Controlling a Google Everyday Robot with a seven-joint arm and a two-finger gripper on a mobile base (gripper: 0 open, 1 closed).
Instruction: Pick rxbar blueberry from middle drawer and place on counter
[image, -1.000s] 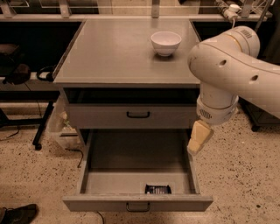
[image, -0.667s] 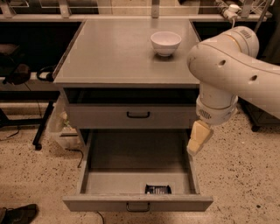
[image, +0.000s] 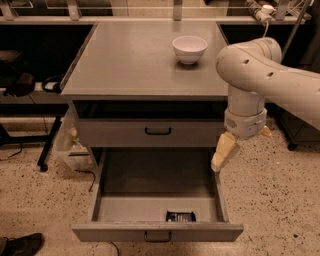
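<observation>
The gripper (image: 226, 149) is being held low at the right side of the cabinet, over the right wall of the open middle drawer (image: 157, 231) near its far corner. It is being carried below the thick pale arm (image: 265, 75), which is being brought in from the right edge of the scene. The gripper is spread wide, and one cream-coloured part of it is being shown clearly, pointing down and to the left.

The middle drawer is being kept pulled fully out toward the near side, its grey front panel with the small black loop handle being seen at the bottom of the view. The rxbar blueberry (image: 180, 216) is being kept flat on the drawer floor, against the near wall and a little right of centre, well apart from the gripper.

Above it, the other grey drawer front (image: 150, 132) is being kept closed. The counter (image: 135, 60) is being occupied by a white bowl (image: 189, 49) on its right side. A dark shoe (image: 20, 244) is being shown on the speckled floor (image: 280, 200) at the near left.
</observation>
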